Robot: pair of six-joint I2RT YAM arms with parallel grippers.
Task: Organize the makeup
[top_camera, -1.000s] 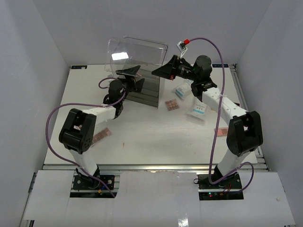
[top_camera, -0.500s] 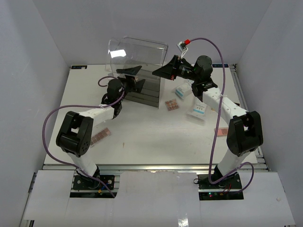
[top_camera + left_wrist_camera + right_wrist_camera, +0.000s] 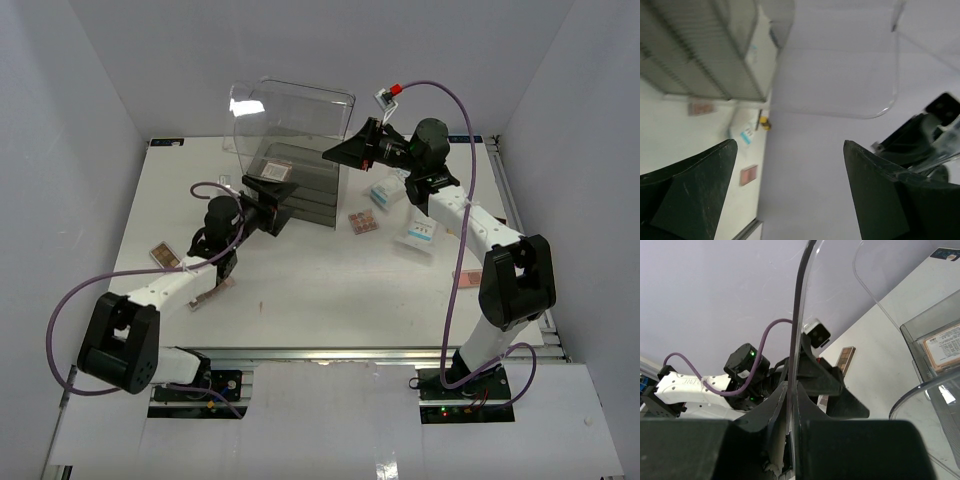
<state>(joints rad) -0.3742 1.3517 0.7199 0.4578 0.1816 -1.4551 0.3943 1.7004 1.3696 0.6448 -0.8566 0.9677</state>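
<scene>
The makeup lies scattered. From overhead, a pink palette (image 3: 277,172) sits in the open top of the clear box (image 3: 310,195). To the right of the box, a brown palette (image 3: 363,222) rests on the table with a white-and-blue packet (image 3: 383,193) just above it and a second packet (image 3: 418,232) to its lower right. At the left of the table lies another palette (image 3: 165,256), and a striped palette (image 3: 210,291) shows partly under my left arm. My right wrist view adds what the overhead cannot: the boxed palette carries a printed label, and my right claw (image 3: 791,390) is clamped on the edge of the clear lid (image 3: 796,315), holding it raised. Overhead only shows that claw at the lid's right corner. My left claw (image 3: 789,150) is spread wide with nothing between its fingers (image 3: 690,195), beside the box's lower left. Its camera also shows the ribbed drawer fronts (image 3: 705,50).
</scene>
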